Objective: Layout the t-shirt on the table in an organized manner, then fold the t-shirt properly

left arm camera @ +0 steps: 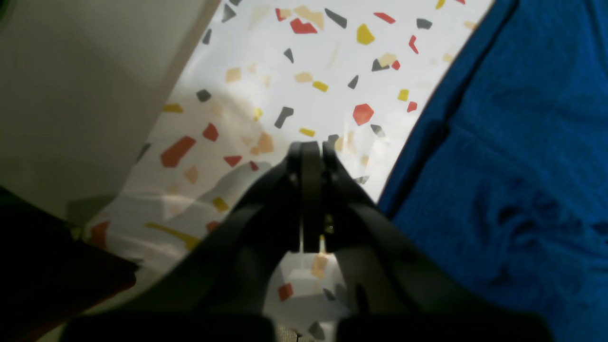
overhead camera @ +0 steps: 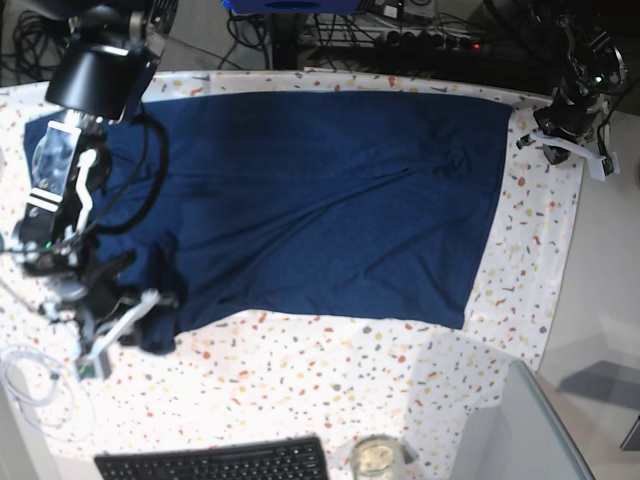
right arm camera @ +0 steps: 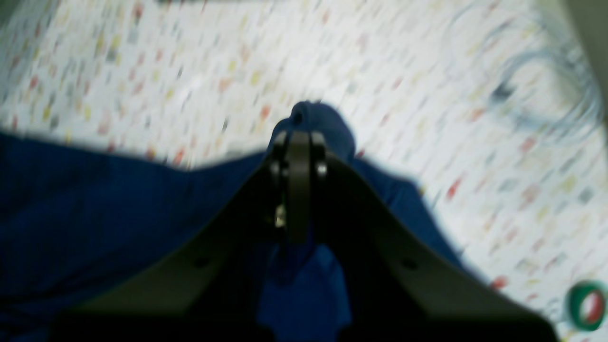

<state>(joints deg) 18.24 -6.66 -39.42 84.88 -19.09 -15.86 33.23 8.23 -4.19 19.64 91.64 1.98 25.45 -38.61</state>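
t-shirt (overhead camera: 320,200) spread flat across table (overhead camera: 330,380) | right gripper (right arm camera: 298,137) clamped tight on a bunched corner of the cloth | left gripper (left arm camera: 311,149) closed, holding nothing, over bare tabletop beside the hem

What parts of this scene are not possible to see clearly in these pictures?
- Right wrist view: motion blur smears the table; the right gripper covers how the t-shirt cloth sits in its pinch.
- Base view: the right arm hides the shirt's sleeve and collar end.
- Base view: the left gripper is too small to judge.
- Left wrist view: the frame edge cuts off the shirt.
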